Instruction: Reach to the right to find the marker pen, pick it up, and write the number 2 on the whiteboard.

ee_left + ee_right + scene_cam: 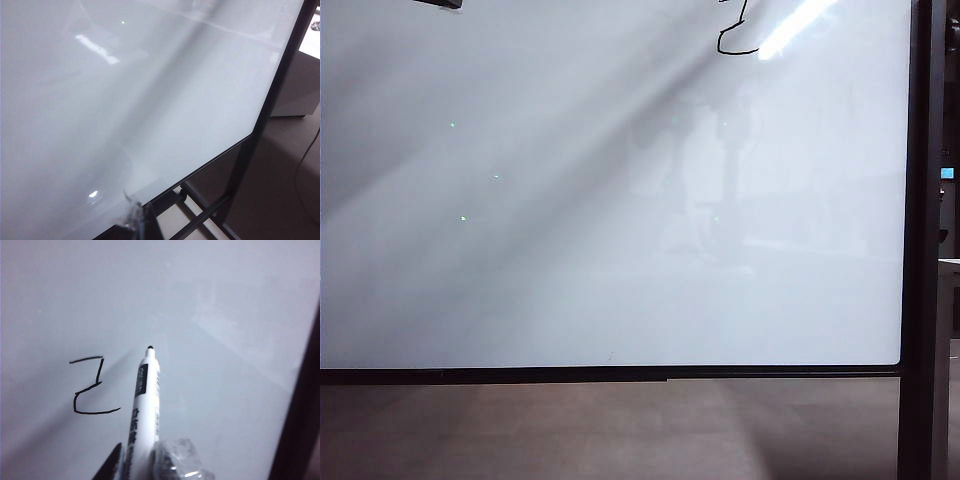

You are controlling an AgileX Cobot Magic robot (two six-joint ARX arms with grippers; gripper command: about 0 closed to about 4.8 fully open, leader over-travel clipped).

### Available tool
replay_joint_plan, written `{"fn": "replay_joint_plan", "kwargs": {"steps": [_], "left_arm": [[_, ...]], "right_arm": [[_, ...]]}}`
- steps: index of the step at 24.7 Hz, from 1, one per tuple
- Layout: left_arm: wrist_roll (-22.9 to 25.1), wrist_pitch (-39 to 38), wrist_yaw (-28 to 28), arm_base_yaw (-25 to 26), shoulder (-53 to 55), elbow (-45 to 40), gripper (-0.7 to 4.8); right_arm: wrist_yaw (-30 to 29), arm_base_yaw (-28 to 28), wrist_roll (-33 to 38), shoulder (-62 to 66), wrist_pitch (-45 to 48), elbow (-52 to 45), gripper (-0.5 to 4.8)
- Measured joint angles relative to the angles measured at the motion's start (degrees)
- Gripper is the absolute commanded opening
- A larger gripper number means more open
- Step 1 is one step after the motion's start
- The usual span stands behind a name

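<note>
The right gripper (137,465) points at the glossy whiteboard (210,300), its fingers (111,466) clamped on the marker pen (142,405), a smooth white barrel with a dark tip just beside the wobbly black number 2 (92,387). The left gripper (137,220) hangs by the board's lower edge; I cannot tell its opening.

Black jaws, seemingly clear-wrapped pads (177,460)

A hand-drawn 2 (93,386) stands on the whiteboard (225,300). Print on the marker pen (144,410) is illegible.
</note>
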Motion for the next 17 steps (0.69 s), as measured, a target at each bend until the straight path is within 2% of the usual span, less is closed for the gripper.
{"fn": "replay_joint_plan", "kwargs": {"steps": [3,8,17], "left_arm": [[0.0,0.0,0.0,0.0,0.0,0.0,-0.05],[0.0,0.0,0.04,0.0,0.0,0.0,-0.05],[0.0,0.0,1.16,0.0,-0.04,0.0,-0.05]], "right_arm": [[1.38,0.0,0.0,-3.1,-3.69,-0.02,-0.01],[7.41,-0.04,0.0,-8.76,-7.69,-0.07,-0.01],[7.69,-0.04,0.02,-19.19,-17.11,-0.04,-0.01]]}}
